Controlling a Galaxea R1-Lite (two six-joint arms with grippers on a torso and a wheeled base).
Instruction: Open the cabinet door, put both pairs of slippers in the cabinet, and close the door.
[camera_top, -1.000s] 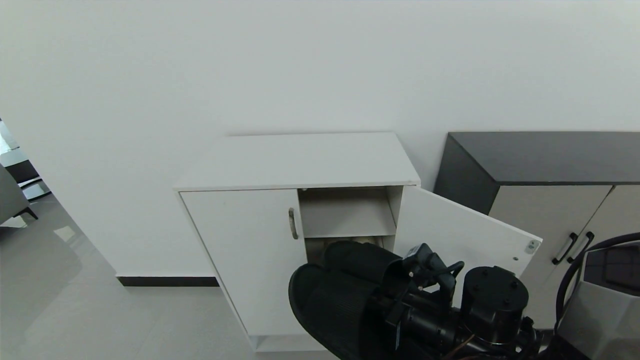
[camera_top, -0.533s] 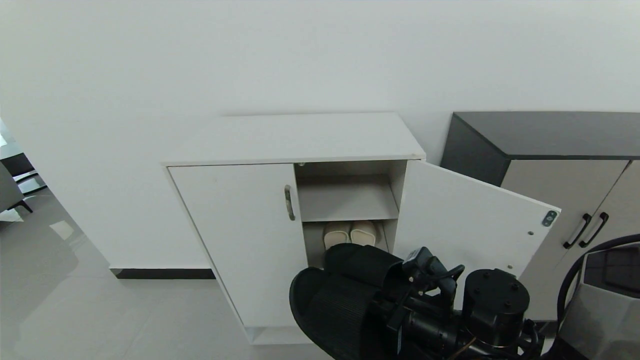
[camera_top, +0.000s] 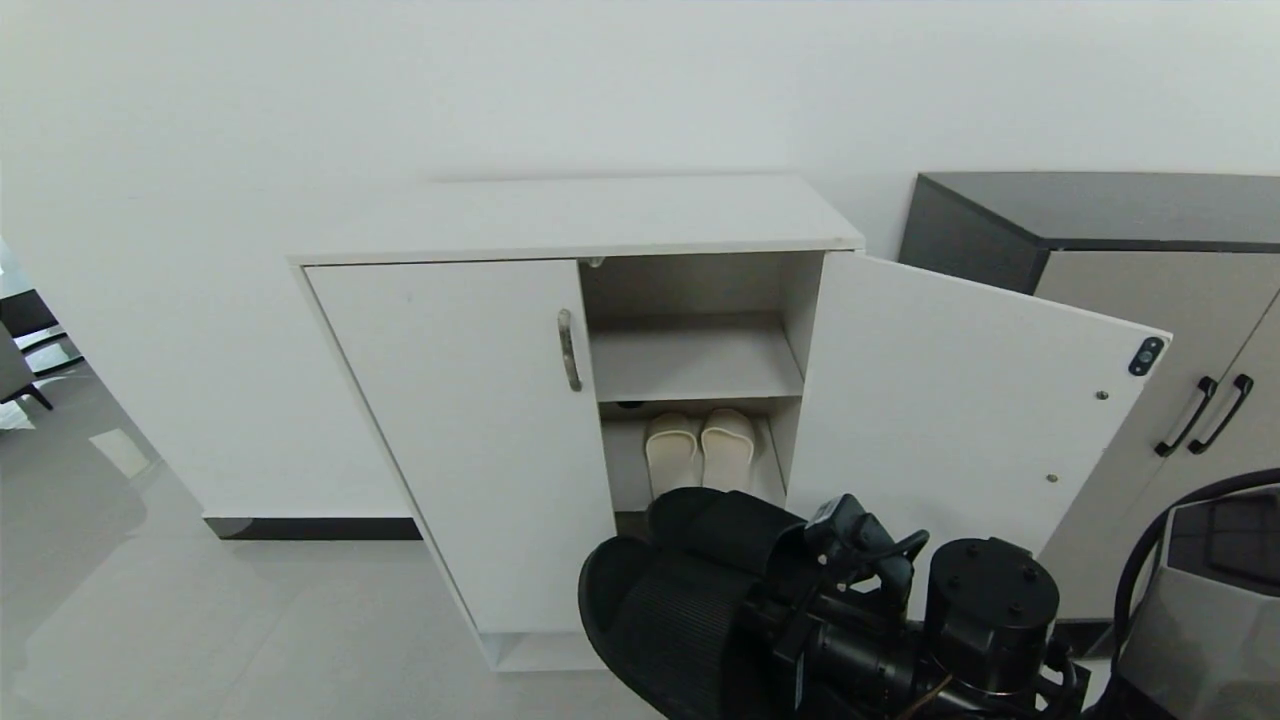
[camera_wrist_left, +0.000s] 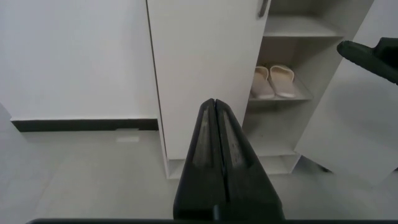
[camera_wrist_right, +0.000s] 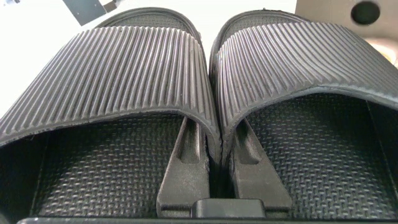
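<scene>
- The white cabinet (camera_top: 600, 215) is found against the wall, with its left door (camera_top: 450, 420) closed and its right door (camera_top: 960, 390) swung wide open.
- A metal handle (camera_top: 568, 350) is fitted upright at the inner edge of the left door.
- A cream pair of slippers (camera_top: 700, 450) is noted inside the opened half, laid side by side and touching on the second shelf, under the upper shelf (camera_top: 695, 355). The same pair is seen in the left wrist view (camera_wrist_left: 273, 82).
- A black pair of slippers (camera_top: 690, 590) is held in front of the cabinet's opening, above the level of the cream pair and outside the cabinet.
- The right gripper (camera_wrist_right: 217, 162) is clamped on the black pair: one finger is placed inside each slipper, and the two adjoining side walls are pinched between them.
- The left gripper (camera_wrist_left: 215, 106) is held off the front of the closed left door, above the floor; its fingers are pressed together with nothing between them.
- A grey cabinet with a dark top (camera_top: 1100, 200) is recorded just beside the open door, its two black handles (camera_top: 1200, 415) close together.
</scene>
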